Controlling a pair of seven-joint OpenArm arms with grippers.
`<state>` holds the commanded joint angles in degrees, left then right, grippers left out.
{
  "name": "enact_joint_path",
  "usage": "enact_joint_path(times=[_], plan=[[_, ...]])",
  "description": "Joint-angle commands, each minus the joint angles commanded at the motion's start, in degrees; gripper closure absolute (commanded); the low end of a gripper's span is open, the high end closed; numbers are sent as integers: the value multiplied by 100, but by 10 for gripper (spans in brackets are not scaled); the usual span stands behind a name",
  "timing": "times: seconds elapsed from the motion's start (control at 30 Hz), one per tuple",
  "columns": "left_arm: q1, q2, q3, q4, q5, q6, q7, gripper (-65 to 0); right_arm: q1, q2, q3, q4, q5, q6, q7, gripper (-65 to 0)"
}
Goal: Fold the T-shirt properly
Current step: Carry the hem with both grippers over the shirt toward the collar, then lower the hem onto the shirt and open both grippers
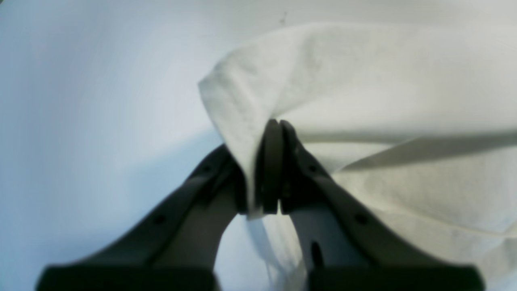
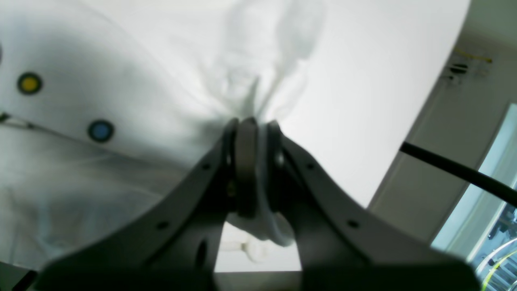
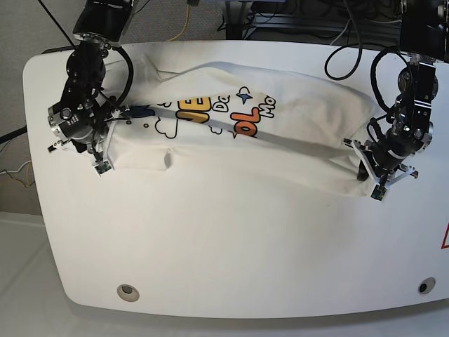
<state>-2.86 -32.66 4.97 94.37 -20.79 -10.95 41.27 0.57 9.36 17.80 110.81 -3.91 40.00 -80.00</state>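
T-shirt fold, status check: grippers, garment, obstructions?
Left gripper and right gripper shut on cloth. White printed cotton T-shirt stretched between them over white table. No obstruction visible.

Left tool (image 1: 273, 169) clamped shut; right tool (image 2: 252, 161) clamped shut; arms wide apart.

White table with a T-shirt spread across its far half

The table (image 3: 231, 246) is a white slab with rounded corners; two small round fittings sit in its near edge, one at the near left (image 3: 127, 292) and one at the near right (image 3: 421, 286), and a bit of red marking shows at its right border (image 3: 444, 239). Directly on it lies the white T-shirt (image 3: 295, 133), stretched from side to side over the far half, its print of blue, yellow and orange letters facing up near the left-centre, the cloth rumpled and folded along its length. The near half of the tabletop is bare white surface.
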Motion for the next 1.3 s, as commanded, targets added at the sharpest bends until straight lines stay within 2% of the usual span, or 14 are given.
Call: enact_joint_path(times=[0.43, 0.8, 1.3], plan=[[176, -79, 0, -246, 9, 0, 0, -29, -519, 9, 26, 0, 0, 0, 0, -23], [589, -79, 0, -255, 9, 9, -9, -29, -844, 211, 44, 0, 0, 0, 0, -23], [897, -35, 0, -404, 9, 44, -18, -30, -958, 97, 44, -18, -9, 0, 0, -23]])
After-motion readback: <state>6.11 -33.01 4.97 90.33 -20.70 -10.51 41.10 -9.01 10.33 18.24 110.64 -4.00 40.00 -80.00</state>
